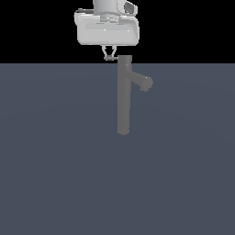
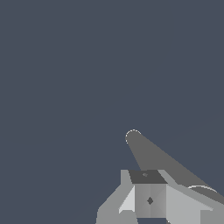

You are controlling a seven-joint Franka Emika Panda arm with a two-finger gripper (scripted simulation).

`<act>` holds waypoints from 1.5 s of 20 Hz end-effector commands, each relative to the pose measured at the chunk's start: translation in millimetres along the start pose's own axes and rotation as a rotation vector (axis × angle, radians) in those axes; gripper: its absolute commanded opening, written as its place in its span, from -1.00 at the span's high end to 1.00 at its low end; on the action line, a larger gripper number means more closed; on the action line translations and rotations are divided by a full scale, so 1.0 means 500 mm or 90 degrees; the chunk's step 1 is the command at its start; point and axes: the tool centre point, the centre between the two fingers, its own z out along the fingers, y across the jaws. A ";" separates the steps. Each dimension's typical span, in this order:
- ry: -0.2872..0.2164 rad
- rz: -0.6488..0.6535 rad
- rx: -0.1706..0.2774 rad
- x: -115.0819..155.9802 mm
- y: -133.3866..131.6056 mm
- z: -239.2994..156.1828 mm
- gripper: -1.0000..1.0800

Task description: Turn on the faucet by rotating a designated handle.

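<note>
The faucet (image 1: pixel 123 98) stands upright on the grey floor (image 1: pixel 55 160). The pincer (image 1: pixel 109 56) hangs beside its top cap, its jaws nearly together around the thin handle (image 1: pixel 111 58).

A flat, matte slate-blue floor (image 1: pixel 55 174) fills the lower part of the exterior view, evenly lit and unmarked. Above its straight far edge, the backdrop (image 1: pixel 32 27) is plain black.
</note>
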 end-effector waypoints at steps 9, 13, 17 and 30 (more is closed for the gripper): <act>0.000 -0.001 0.000 -0.011 -0.005 0.006 1.00; 0.000 -0.001 0.000 -0.033 -0.011 0.006 1.00; 0.000 -0.001 0.000 -0.055 -0.017 0.007 1.00; 0.005 -0.003 -0.001 -0.108 -0.008 0.006 1.00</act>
